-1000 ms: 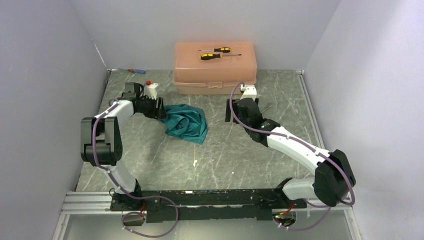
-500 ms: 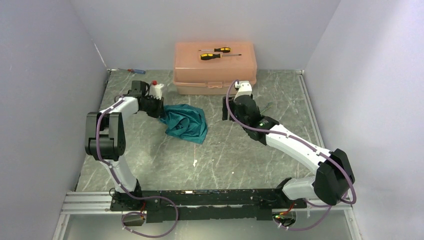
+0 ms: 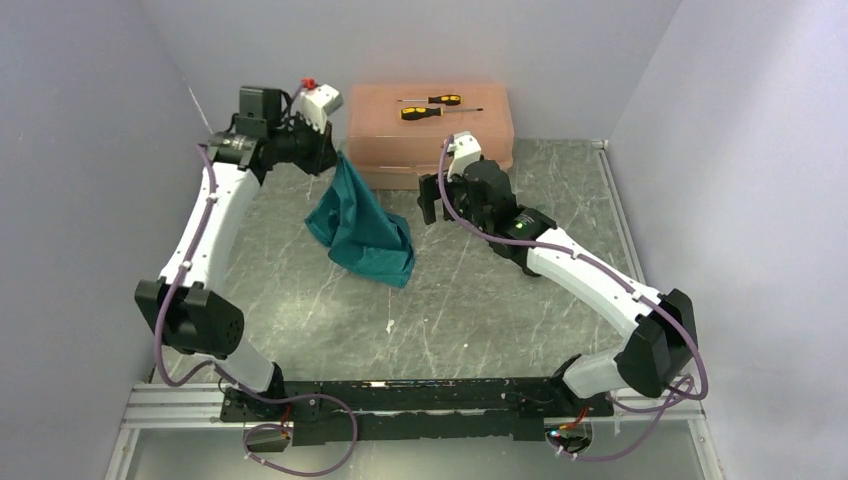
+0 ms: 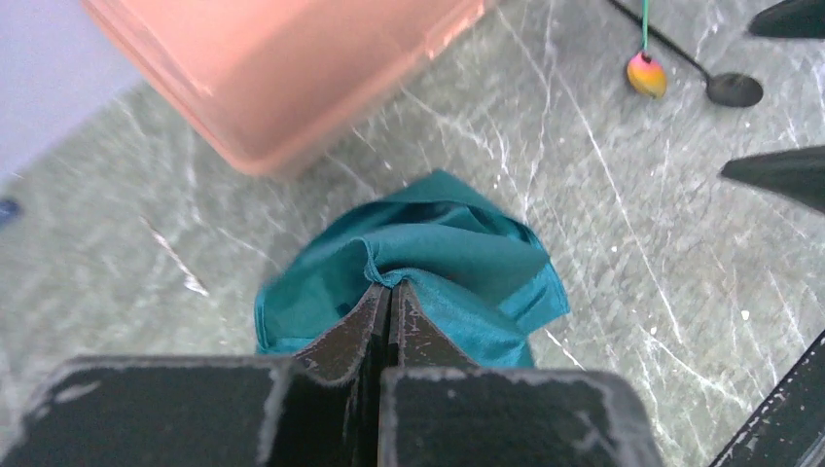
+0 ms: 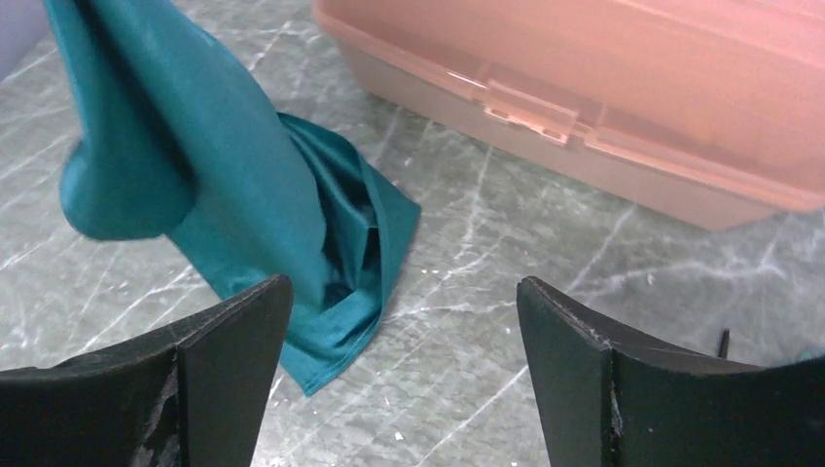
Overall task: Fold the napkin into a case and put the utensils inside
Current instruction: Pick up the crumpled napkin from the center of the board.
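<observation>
My left gripper [image 3: 338, 156] is raised at the peach box's left end, shut on an upper fold of the teal napkin [image 3: 360, 225]. The cloth hangs from it in a loose cone, its lower edge resting on the table. In the left wrist view the jaws [image 4: 389, 285] pinch a pucker of the napkin [image 4: 467, 263]. My right gripper [image 3: 430, 200] hovers open just right of the cloth; in its own view the gripper [image 5: 404, 287] is empty, the napkin [image 5: 243, 185] to its left. A black spoon [image 4: 735, 89] and a green-stemmed utensil [image 4: 647, 73] lie on the table.
The peach plastic box [image 3: 430, 140] stands at the back, with two yellow-and-black screwdrivers [image 3: 432, 106] on its lid; its latch side [image 5: 545, 107] faces the right gripper. Grey walls close in left, right and back. The right arm hides the utensils in the top view.
The left gripper shut on the napkin and lifted it up and back toward the box, so the cloth now hangs. The right gripper moved left toward the cloth, still open.
</observation>
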{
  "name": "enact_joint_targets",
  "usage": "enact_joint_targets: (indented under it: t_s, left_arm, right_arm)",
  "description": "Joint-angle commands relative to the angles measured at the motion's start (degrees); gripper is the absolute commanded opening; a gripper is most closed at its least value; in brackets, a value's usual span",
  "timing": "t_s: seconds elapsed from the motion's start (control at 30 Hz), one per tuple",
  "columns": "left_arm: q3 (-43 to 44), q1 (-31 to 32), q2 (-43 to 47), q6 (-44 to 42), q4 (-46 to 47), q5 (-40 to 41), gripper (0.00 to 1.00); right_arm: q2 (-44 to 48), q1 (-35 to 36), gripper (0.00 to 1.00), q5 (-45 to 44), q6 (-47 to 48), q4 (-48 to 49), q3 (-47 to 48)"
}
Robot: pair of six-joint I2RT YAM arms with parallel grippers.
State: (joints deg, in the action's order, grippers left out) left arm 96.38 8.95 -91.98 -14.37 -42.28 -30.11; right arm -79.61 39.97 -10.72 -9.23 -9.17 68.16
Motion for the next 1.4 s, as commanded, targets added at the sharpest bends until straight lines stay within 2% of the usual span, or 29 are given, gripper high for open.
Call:
enact_joint_targets:
  t_s: [0.0, 0.13, 0.23, 0.4, 0.53, 0.77, 0.83, 0.9, 1.03, 1.07, 1.1, 1.13, 1.27, 1.37]
  left_arm:
    - [10.9, 0.7, 3.3, -4.9, -12.4, 0.1, 0.03]
    - [16.4, 1.5, 5.4, -10.2, -17.3, 2.1, 0.03]
    - [16.9, 1.6, 7.2, -11.6, -19.1, 4.7, 0.03]
    - [16.7, 1.6, 8.9, -4.8, -17.9, 6.0, 0.03]
    - [16.7, 1.6, 9.7, 0.8, -15.1, 5.2, 0.03]
    - [16.9, 1.7, 9.5, 2.6, -14.2, 7.4, 0.03]
    - [16.6, 1.7, 9.8, 2.7, -14.2, 7.8, 0.03]
    - [16.4, 1.7, 10.1, 2.7, -14.0, 8.2, 0.03]
    - [16.4, 1.7, 10.8, 2.8, -14.0, 8.7, 0.03]
    - [16.4, 1.7, 11.0, 2.8, -14.0, 8.8, 0.03]
    - [16.3, 1.7, 11.0, 2.9, -13.9, 9.0, 0.03]
    - [16.2, 1.7, 11.1, 2.9, -13.8, 9.4, 0.03]
    - [16.9, 1.7, 11.4, 2.7, -12.4, 13.3, 0.03]
    - [17.5, 1.7, 12.0, 3.0, -9.0, 17.3, 0.03]
  right_arm:
    - [-0.6, 0.3, 0.94, 9.0, 4.4, 0.7, 2.2]
    - [-0.6, 0.5, 0.99, 15.2, 3.1, 6.3, -1.9]
    - [-0.6, 2.8, 1.00, 17.4, 3.4, 11.7, -4.0]
    - [-3.3, 9.2, 1.00, 10.3, 5.3, 11.8, -0.4]
    - [-4.0, 17.0, 1.00, 3.6, 6.8, 20.5, -4.4]
    - [-13.9, 19.2, 0.97, 1.5, 4.6, 25.5, 0.0]
    - [-17.1, 19.3, 0.90, -1.5, 5.1, 25.2, 3.0]
    - [-20.3, 19.3, 0.74, -6.0, 5.9, 24.1, 6.0]
    - [-22.4, 19.3, 0.36, -12.8, 7.7, 24.1, 8.4]
    - [-22.3, 19.3, 0.23, -13.5, 8.3, 24.1, 8.6]
    - [-21.9, 19.3, 0.05, -13.7, 8.7, 24.0, 8.7]
    - [-20.8, 19.3, 0.00, -14.0, 9.5, 23.8, 8.7]
    - [-11.9, 18.7, 0.00, -13.7, 16.0, 22.9, 8.2]
    - [-6.0, 17.1, 0.00, -13.9, 20.1, 16.1, 11.7]
